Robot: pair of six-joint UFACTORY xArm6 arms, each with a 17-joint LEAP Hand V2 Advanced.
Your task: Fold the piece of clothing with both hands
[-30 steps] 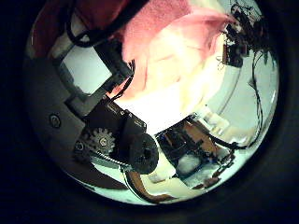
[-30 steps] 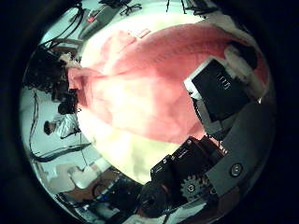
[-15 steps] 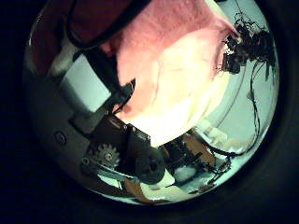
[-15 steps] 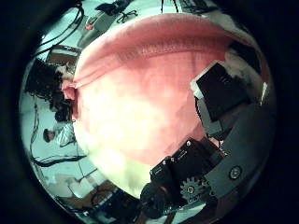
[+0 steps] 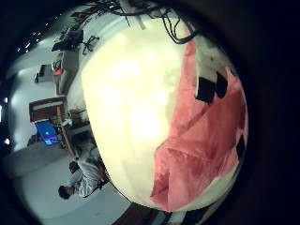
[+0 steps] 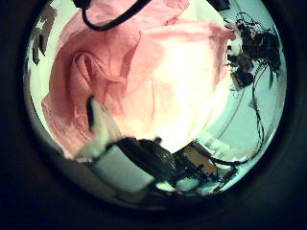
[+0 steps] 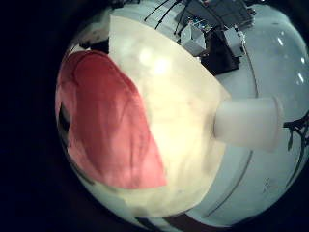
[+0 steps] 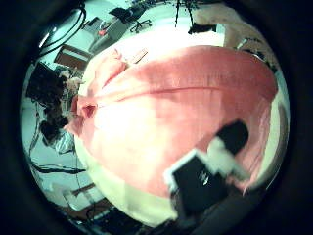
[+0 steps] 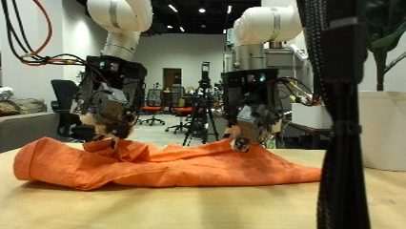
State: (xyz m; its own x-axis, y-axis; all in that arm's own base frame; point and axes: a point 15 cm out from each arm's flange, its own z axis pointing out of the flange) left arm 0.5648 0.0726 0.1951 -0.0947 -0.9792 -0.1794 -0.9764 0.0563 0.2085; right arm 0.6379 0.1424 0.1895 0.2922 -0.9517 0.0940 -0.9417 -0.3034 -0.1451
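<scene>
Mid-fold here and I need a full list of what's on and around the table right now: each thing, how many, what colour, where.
piece of clothing: one, orange, lying crumpled in a long heap across the table, under both hands.
table: one, light wood top, carrying the clothing.
black post: one, upright, close to the outside camera, beside the clothing's end near the right hand.
plant: one, green leaves, behind the post.
left hand: one, black and white, hanging down with its fingertips at the cloth; whether it grips the cloth cannot be told.
right hand: one, black and white, hanging down with its fingertips at the cloth's upper edge; grip likewise unclear.
</scene>
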